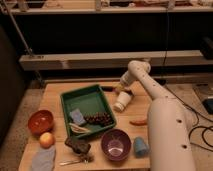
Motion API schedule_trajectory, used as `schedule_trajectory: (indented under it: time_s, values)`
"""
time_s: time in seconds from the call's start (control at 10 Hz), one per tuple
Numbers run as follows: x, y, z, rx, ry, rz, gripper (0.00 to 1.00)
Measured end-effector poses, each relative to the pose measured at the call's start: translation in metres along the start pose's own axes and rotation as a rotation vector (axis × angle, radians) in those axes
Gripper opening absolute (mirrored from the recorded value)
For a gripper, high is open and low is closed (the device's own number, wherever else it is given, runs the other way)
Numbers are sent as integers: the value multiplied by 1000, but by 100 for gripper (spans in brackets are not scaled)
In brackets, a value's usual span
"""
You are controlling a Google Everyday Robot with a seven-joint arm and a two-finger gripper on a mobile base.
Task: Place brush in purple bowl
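Observation:
The brush (107, 88) shows as a thin dark stick lying at the far edge of the wooden table (52, 95), just behind the green tray. My gripper (119, 90) is down at the table's far side, right beside the brush's right end and above a white container (121, 102). Whether it touches the brush I cannot tell. The purple bowl (116, 144) stands at the front of the table, well apart from the gripper, and nothing shows inside it. My white arm (165, 125) runs from the front right to the gripper.
A green tray (67, 103) holds a grey-blue sponge (77, 116), dark grapes (98, 119) and a pale item. A blue cup (141, 146), an orange-red object (138, 122), a red-orange bowl (40, 121), an orange fruit (46, 139), a dark block (77, 145), a metal utensil (75, 161) and a grey cloth (42, 159) are also on the table.

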Motion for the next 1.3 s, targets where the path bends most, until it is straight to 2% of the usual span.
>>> schedule_trajectory:
  time_s: [0.6,0.7,0.8,1.0,1.3]
  values:
    - [-11,13,-24,-19,-8,11,0]
    - [-12,18,-30,-23,-1,42,0]
    - [-12,25,-40,-24,10,67,0]
    - [1,34,-76,-15,38,101,0]
    - [12,25,-123,34,56,128,0]
